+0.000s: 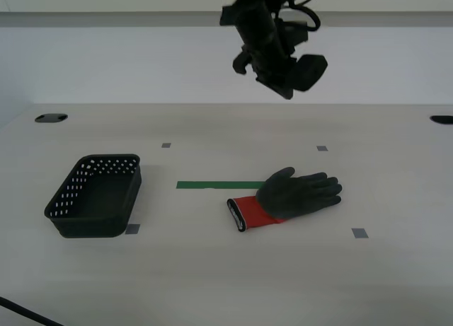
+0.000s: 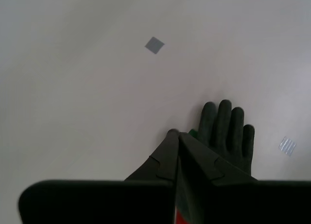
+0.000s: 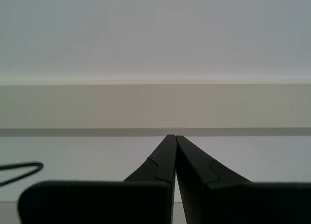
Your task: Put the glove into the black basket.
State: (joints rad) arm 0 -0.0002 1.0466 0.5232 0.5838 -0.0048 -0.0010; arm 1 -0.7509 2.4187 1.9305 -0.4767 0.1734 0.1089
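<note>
Pale tabletop (image 1: 233, 283) fills the exterior view under a white wall. Going left to right: the black basket (image 1: 95, 195) sits empty at about nine o'clock on the table, a green tape strip (image 1: 219, 185) lies at the centre, and the glove (image 1: 287, 197) lies flat just beyond the strip's end, toward three o'clock and well apart from the basket.

The glove's long axis runs across the table: red cuff toward eight o'clock, fingertips toward three.

An arm hangs high at twelve o'clock; since my second gripper (image 2: 176, 134) looks down on the glove's fingers (image 2: 226, 131), I judge it to be that one. Its jaws are pressed together, holding nothing. My first gripper (image 3: 171, 136) is likewise closed and empty, facing only the wall; I cannot place it in the exterior view.

The step in hand looks like the approach. Next, the jaws must spread, then descend over the glove, probably across the palm or cuff, before carrying it toward nine o'clock.
</note>
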